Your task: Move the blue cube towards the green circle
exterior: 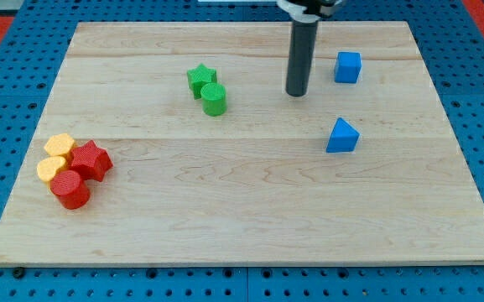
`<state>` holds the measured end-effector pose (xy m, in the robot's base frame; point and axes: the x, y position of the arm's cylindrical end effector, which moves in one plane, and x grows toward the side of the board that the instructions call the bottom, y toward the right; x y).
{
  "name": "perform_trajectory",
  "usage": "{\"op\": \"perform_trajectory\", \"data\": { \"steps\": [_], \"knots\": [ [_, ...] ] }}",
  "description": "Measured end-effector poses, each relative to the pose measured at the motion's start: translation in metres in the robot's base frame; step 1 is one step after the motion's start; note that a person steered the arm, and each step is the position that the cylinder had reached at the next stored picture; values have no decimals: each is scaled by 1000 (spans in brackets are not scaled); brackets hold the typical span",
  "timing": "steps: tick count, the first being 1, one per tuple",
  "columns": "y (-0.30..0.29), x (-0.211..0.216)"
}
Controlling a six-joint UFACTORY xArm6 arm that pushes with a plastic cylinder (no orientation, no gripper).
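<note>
Blue cube [348, 67] sits near the view's top right of the table [242, 210], well apart from the green circle [214, 99], which lies left of centre, touching the green star [200, 79] just above-left of it. My tip [297, 93] is down between them — just left of the cube and slightly below it, not touching. No claw on this rig, only the rod, so nothing to call apart or together.

Judgement: my tip is on the wrong side. To push the cube leftward it needs to get round to the cube's right face, likely passing above or below it without clipping it. Then push from the right and a bit from the top, since the circle lies left and slightly lower in view. Keep contact centred on the face, else the cube may rotate and slip off.

Blue triangular block [342, 136] sits below the cube — swinging round the lower side risks nudging it. Stop short of the circle so the green pair is not knocked. Yellow [55, 158] and red blocks [80, 174] cluster at the left, out of the way.
</note>
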<state>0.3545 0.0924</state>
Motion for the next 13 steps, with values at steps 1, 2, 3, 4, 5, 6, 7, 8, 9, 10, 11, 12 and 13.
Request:
{"op": "perform_trajectory", "data": {
  "steps": [1,2,3,4,5,6,7,8,9,10,11,12,13],
  "knots": [
    [73,-23],
    [139,-21],
    [153,-69],
    [106,-70],
    [38,-20],
    [-27,-23],
    [12,-39],
    [6,-82],
    [-37,-96],
    [-73,-60],
    [-75,-65],
    [-17,-79],
    [-20,-63]
  ]
}}
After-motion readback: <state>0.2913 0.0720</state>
